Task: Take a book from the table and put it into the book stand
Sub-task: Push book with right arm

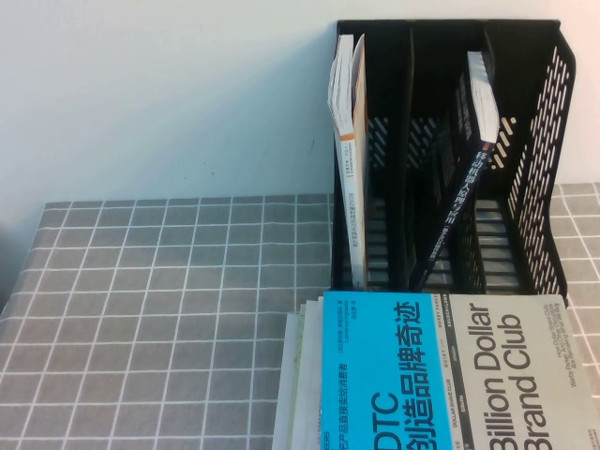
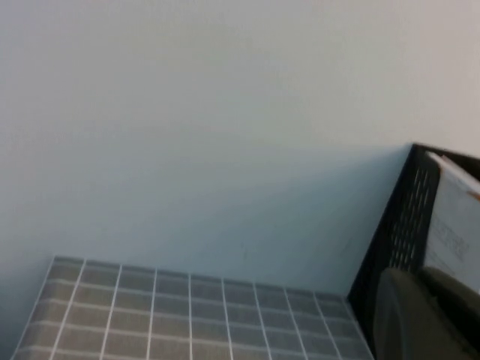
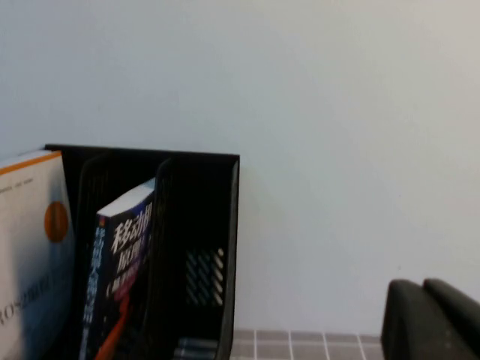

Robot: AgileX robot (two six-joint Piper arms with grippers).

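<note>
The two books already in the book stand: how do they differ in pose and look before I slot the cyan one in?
The white-covered book stands nearly upright in the left compartment of the book stand; the black-spined book leans steeply in the middle one. The first is pale with an orange edge, the second dark with white lettering. Both rest inside the stand. The right compartment holds no book. Neither gripper shows in the high view.

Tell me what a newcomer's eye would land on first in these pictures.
First, the cyan-and-grey book printed "Billion Dollar Brand Club", lying flat on a stack at the near edge of the grid-cloth table. Behind it stands the tall black book stand: a white book upright in its left compartment, a dark book leaning in the middle one. Neither gripper appears in the high view; the left gripper and right gripper show shut in their wrist views.
</note>
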